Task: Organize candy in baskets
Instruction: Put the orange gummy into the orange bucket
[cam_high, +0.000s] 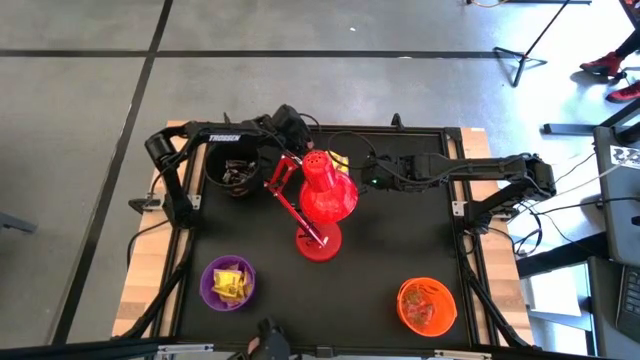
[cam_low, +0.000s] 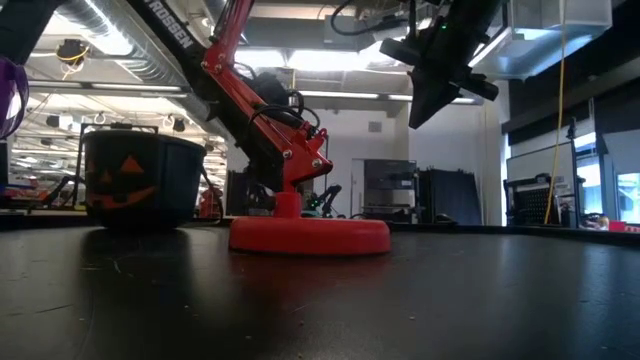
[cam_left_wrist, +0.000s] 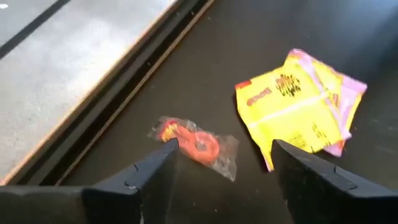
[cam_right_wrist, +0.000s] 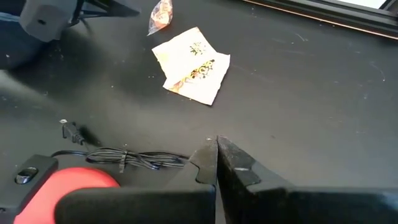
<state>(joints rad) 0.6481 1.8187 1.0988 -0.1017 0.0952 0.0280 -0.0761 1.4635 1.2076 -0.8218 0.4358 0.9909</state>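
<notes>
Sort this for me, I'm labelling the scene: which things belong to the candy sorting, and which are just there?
Job:
black bucket
purple bucket
orange bucket
yellow candy packets
orange clear-wrapped candy
left gripper, open over it

Just there:
red desk lamp
lamp's black cord

The left arm reaches in from the left side toward the far middle of the bench, its pincer low with fingers spread wide. The right arm stretches in from the right, elbow bent, its pincer raised, fingers pressed together.
</notes>
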